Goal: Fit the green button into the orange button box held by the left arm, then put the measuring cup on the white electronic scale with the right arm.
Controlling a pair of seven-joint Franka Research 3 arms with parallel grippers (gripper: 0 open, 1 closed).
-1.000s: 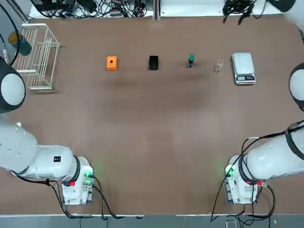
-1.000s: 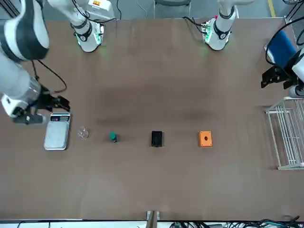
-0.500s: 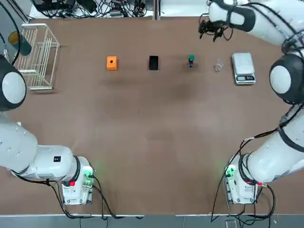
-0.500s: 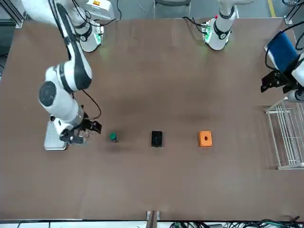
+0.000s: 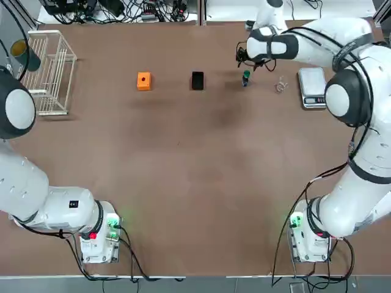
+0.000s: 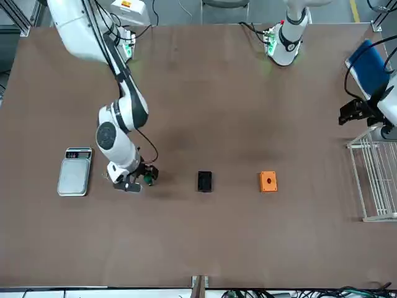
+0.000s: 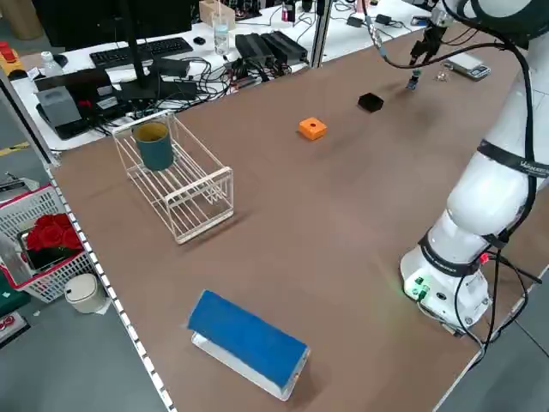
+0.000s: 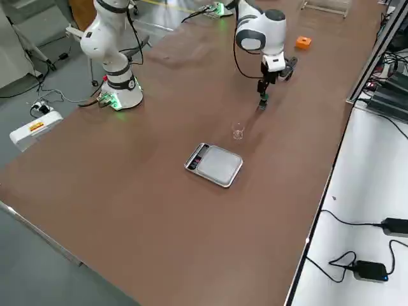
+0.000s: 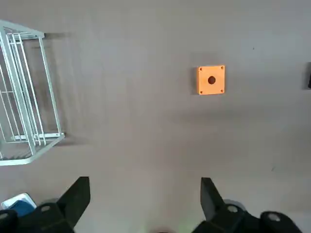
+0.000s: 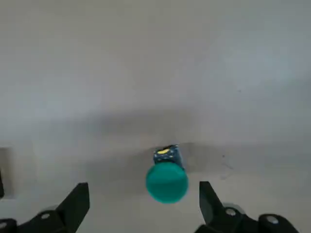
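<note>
The green button stands on the table, right below my right gripper, whose fingers are open on either side of it without touching. From overhead that gripper hovers just behind the button. The orange button box sits alone farther left, hole up, also seen under my open left gripper as a small orange box. The left gripper hangs high near the wire basket. The clear measuring cup stands beside the white electronic scale.
A black block lies between the orange box and the button. A wire basket holding a teal mug stands at the far left. A blue box lies at the table's left edge near the robot.
My right arm has swung from the scale end past the cup and come down over the green button. The left arm has barely moved. Both grippers stayed open.
</note>
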